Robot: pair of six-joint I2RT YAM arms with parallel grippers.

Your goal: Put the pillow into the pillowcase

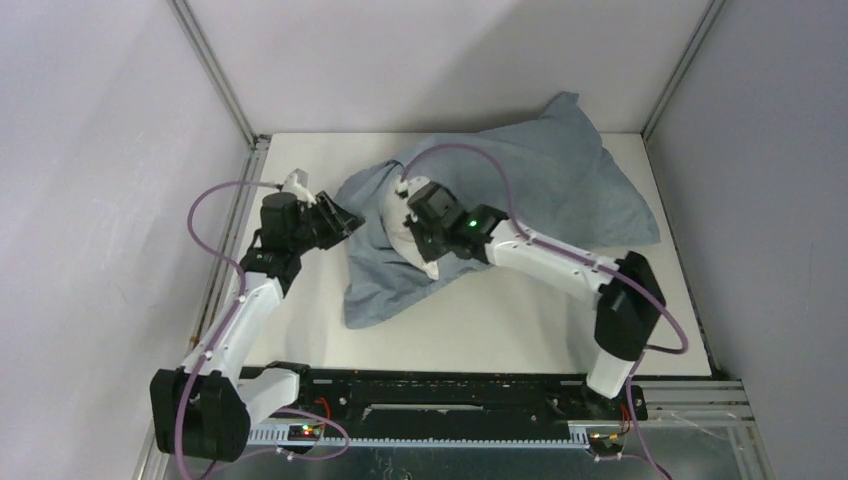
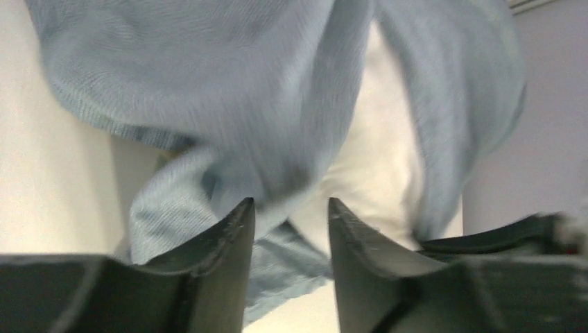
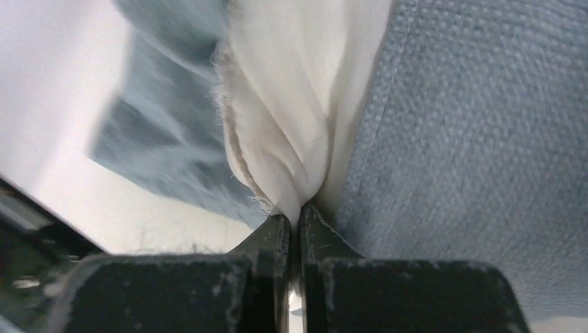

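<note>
At the left of the counter [image 1: 310, 325], the left fingers [image 2: 236, 239] stand apart with nothing clamped between them. Their tips are at a loose fold of the pillowcase [image 2: 229, 104] beside its mouth, and the wrist view is too blurred to say whether they touch the cloth. Just to the right, the pillow [image 2: 381, 152] shows as an off-white end poking out of that mouth. The rest of it is seemingly inside the blue-grey fabric, which lies plump and wrinkled toward the far right corner of the counter. Over the exposed end, the right fingers [image 3: 281, 239] are closed tight on a pinch of the pillow's own cover near its frayed seam, with the pillowcase hem just beside them on the right. By my reading the pillow is mostly in, and the step in hand is covering this last end. To do it well, the left fingers should take a single layer of the hem near its edge, not a thick bunch. They should draw it over the exposed end while the right fingers brace the pillow against that pull or push it deeper. The pull should run along the pillow's length, low over the counter, so the mouth opens rather than twists. A shallow pinch could slip, so each grip wants a good bite of fabric.
</note>
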